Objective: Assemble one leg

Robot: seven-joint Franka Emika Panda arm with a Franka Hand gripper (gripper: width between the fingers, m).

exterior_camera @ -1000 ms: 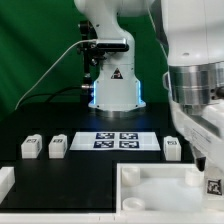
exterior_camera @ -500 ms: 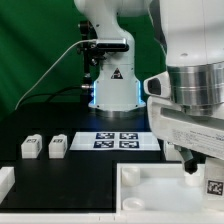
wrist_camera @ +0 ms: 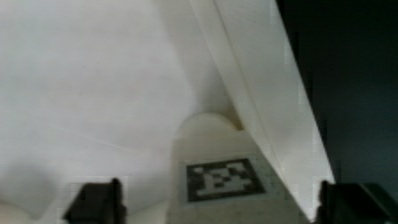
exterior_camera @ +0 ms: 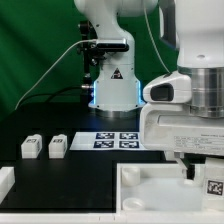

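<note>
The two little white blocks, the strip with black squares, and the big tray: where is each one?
legs [exterior_camera: 31, 147], exterior view, on the left block's tagged face.
marker board [exterior_camera: 117, 140], exterior view, on its tagged top.
tray-like piece [exterior_camera: 150, 190], exterior view, on its inner floor.

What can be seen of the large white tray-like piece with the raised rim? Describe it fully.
The large white tray-like plastic piece with a raised rim lies flat on the black table at the front of the exterior view, toward its right. It looks smooth and matte, with a recessed floor inside thick walls. A black-and-white square tag sits on a separate small white block near the corner below the tool, whose dark fingertips stand apart on either side. Whether the tool touches it cannot be told. The arm hides its right part.
</note>
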